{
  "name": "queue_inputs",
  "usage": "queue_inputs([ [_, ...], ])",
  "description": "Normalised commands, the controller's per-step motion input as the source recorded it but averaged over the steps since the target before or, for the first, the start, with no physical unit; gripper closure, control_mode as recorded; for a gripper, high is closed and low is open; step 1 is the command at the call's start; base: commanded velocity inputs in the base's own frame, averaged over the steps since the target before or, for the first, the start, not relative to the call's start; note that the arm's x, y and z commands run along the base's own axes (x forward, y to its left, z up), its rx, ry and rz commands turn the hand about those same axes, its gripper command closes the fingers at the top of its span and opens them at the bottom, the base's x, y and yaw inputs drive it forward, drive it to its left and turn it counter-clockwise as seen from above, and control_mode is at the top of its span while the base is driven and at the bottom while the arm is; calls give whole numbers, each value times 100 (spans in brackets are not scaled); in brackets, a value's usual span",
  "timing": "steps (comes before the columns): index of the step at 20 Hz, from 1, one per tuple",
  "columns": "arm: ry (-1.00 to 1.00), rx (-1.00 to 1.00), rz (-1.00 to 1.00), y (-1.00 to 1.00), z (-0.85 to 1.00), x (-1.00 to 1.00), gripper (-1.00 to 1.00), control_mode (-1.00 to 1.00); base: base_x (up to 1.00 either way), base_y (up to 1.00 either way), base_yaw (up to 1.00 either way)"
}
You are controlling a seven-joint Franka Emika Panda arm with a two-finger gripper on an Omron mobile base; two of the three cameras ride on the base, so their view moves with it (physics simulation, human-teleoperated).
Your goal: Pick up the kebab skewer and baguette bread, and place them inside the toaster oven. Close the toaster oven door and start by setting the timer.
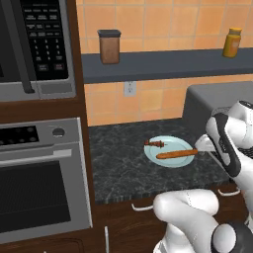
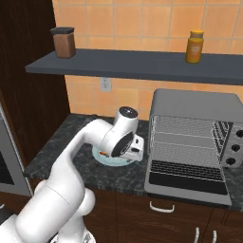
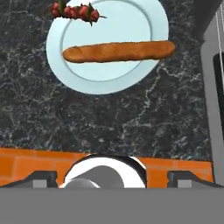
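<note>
Orange tiles back the dark speckled counter (image 1: 128,168), and we see one pale blue plate (image 1: 170,150) lying on it. On that plate lie one baguette bread (image 1: 176,153) and one kebab skewer (image 1: 155,144), side by side and apart, the skewer at the plate's rim. From the hand view we look straight down on both, the baguette across the middle of the plate and the skewer at its far edge. Our jaws (image 3: 112,177) stand wide apart above the counter, clear of the plate, holding nothing.

From the right base view we get what the left one lacks: the toaster oven (image 2: 194,107) seen from the front, its door (image 2: 187,182) dropped flat and the wire rack bare inside, just right of the plate. Our wrist covers most of the plate there. From the left base view we get one microwave (image 1: 37,47) above one wall oven (image 1: 42,185) at the left. Both base views show one shelf (image 1: 163,64) carrying one brown canister (image 1: 109,47) and one yellow jar (image 1: 232,43).
</note>
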Motion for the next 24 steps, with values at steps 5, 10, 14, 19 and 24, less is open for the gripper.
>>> queue_inputs([
  [5, 0, -2, -34, 86, 0, 50, -100, -100, 0, 0, 0],
  [10, 0, 0, -49, 32, -4, 56, -100, -100, 0, 0, 0],
  [14, 0, 0, -54, 1, -12, 58, -100, -100, 0, 0, 0],
  [19, 3, 0, -46, -1, -15, 23, -100, -100, 0, 0, 0],
  [24, 9, 0, -23, -12, -26, 10, -100, -100, 0, 0, 0],
])
